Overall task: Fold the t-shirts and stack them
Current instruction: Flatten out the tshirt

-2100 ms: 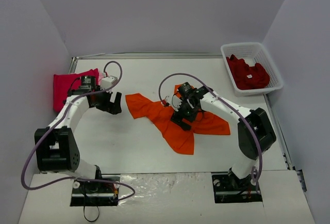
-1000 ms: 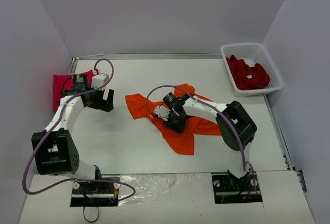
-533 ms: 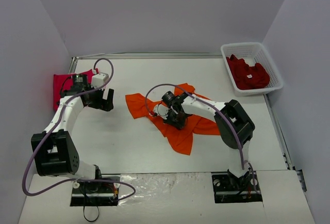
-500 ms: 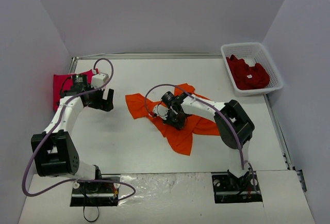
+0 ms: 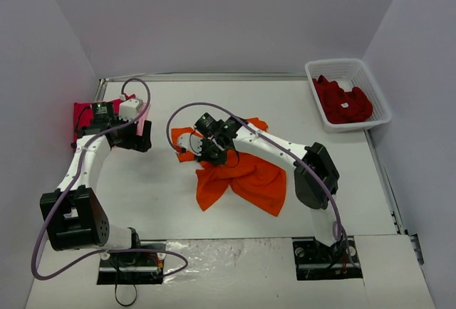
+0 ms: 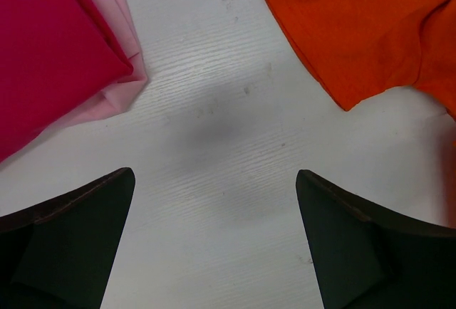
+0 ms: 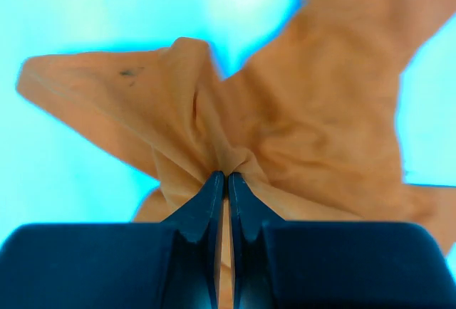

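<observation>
A bright orange t-shirt [image 5: 246,175] lies crumpled in the middle of the table, part of it lifted. My right gripper [image 5: 212,154] is shut on a pinched fold of that orange t-shirt [image 7: 235,145], the cloth bunching at its fingertips [image 7: 214,191]. At the far left, a folded magenta-pink t-shirt [image 5: 85,115] rests on a pale pink one [image 6: 117,88]. My left gripper [image 5: 140,139] hovers open over bare table [image 6: 214,181], between the folded pile [image 6: 50,53] and the orange shirt's edge [image 6: 363,31]. Dark red t-shirts [image 5: 343,101] fill the basket.
A white plastic lattice basket [image 5: 376,88] stands at the back right corner. Grey walls close in the table on three sides. Purple cables loop above both arms.
My right gripper has closed on the orange t-shirt and dragged it left and up, so the cloth now hangs bunched. The left arm drew back slightly toward the pink pile.
</observation>
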Controlling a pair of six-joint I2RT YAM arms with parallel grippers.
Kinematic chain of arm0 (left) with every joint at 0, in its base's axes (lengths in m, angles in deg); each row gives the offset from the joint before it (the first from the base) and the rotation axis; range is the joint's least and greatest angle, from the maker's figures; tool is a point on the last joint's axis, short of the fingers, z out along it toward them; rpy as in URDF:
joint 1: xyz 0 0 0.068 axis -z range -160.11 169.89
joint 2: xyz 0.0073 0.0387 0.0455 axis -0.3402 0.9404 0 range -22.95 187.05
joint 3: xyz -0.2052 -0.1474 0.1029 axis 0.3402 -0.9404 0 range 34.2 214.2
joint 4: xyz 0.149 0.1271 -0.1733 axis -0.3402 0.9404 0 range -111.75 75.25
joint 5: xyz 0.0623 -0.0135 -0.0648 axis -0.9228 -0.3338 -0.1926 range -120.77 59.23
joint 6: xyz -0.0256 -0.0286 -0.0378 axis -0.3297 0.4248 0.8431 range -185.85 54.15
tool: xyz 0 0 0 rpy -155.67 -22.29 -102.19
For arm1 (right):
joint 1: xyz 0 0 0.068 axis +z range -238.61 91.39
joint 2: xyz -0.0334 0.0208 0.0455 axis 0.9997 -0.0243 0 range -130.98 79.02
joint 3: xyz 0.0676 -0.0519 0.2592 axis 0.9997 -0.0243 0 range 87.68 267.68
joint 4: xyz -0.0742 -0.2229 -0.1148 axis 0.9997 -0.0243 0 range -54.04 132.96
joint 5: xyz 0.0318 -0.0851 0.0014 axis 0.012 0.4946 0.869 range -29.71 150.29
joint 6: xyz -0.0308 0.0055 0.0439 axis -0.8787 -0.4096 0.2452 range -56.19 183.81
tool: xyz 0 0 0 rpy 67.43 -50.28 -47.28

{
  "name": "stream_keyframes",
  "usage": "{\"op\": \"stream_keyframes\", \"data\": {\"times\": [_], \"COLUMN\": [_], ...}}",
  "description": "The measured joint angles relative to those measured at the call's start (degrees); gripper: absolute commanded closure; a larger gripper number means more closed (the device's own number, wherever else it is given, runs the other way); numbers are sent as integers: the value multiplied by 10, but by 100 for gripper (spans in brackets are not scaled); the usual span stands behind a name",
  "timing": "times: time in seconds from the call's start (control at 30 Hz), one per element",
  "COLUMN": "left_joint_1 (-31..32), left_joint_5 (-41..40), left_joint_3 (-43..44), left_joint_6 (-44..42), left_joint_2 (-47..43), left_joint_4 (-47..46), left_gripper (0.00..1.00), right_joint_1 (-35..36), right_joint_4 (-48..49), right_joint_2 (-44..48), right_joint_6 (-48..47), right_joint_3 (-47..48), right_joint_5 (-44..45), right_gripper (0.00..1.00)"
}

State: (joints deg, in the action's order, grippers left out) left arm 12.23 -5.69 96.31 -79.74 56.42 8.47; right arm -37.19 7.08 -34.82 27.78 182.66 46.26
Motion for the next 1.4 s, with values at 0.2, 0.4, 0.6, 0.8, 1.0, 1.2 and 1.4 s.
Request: {"op": "stream_keyframes", "data": {"times": [0.2, 0.4, 0.6, 0.8, 1.0, 1.2, 1.4], "left_joint_1": [0, 0, 0, 0, 0, 0, 0], "left_joint_5": [-1, -1, -1, -1, 0, 5, 8], "left_joint_3": [0, 0, 0, 0, 0, -1, -1], "left_joint_6": [0, 0, 0, 0, 0, 0, 0], "left_joint_2": [-1, -1, -1, -1, -1, -1, -1], "left_joint_4": [0, 0, 0, 0, 0, 0, 0], "left_gripper": [3, 3, 3, 3, 3, 3, 3], "right_joint_1": [-39, -121, -163, -118, -56, -24, -39], "right_joint_4": [-7, -8, -6, -8, -9, -4, -3], "right_joint_2": [2, 15, 31, 25, -1, -60, -80], "right_joint_6": [6, 19, 24, 25, 19, 22, 17], "right_joint_3": [114, 202, 229, 229, 235, 276, 278], "right_joint_5": [21, 37, 48, 44, 11, -12, 8], "right_gripper": [100, 100, 100, 100, 100, 41, 43]}}
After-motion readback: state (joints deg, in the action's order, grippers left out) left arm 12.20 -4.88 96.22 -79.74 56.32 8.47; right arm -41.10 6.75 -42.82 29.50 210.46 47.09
